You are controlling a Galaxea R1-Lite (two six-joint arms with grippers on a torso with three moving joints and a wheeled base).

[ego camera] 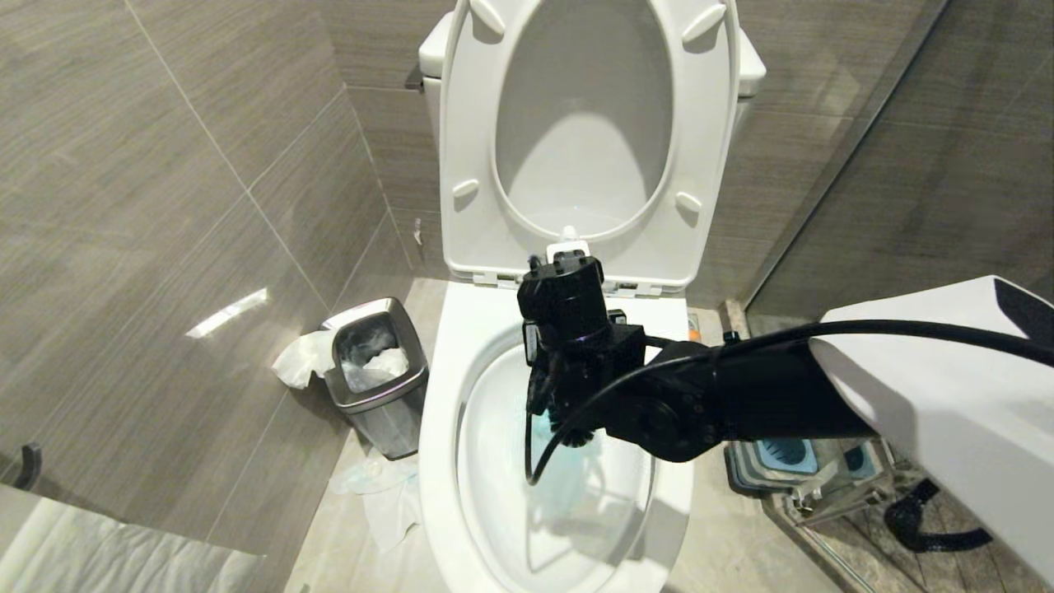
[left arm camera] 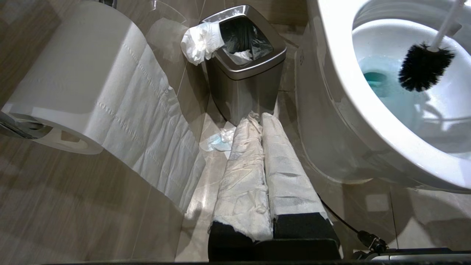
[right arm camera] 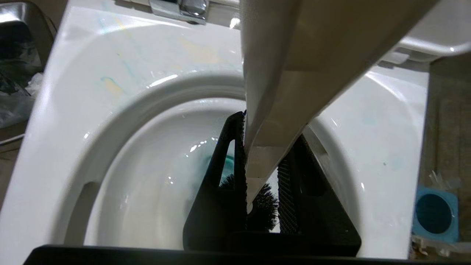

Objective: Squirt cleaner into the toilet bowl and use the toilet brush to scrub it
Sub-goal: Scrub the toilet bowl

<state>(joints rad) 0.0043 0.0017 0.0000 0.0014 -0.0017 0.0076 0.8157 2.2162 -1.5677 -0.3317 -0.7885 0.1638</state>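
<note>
A: Currently reaching in from the right over the toilet bowl (ego camera: 445, 461): right gripper (right arm camera: 261, 173), fingers pinching the white handle of the toilet brush (left arm camera: 423, 68).

B: Confirmed. Handle clamped between the two black fingers (right arm camera: 235, 154), running up past the wrist camera. Black bristle head hanging inside the bowl, above the blue-tinted water (left arm camera: 379, 79) at the bottom. Contact between bristles and porcelain not determinable.

A: Seat and lid (ego camera: 469, 132) raised, leaning back against the tank. Faint blue streaks on the flat rim at the hinge end, seen in the right wrist view.

B: Left gripper (left arm camera: 263, 173)?

A: Parked low beside the bowl, pointing forward toward the waste bin. Fingers pressed together, both wrapped in white paper, holding nothing.

B: Surroundings?

A: Square steel waste bin (ego camera: 375, 375) on the floor just beside the bowl, on the robot's left, with white paper (left arm camera: 200, 42) draped over its edge. More crumpled paper (left arm camera: 220, 141) on the floor between bin and bowl. Toilet paper roll (left arm camera: 73, 81) on a wall holder near the left wrist camera, a sheet hanging down. Blue-topped brush holder (ego camera: 782, 453) on the floor on the robot's right, partly hidden behind the arm.
</note>
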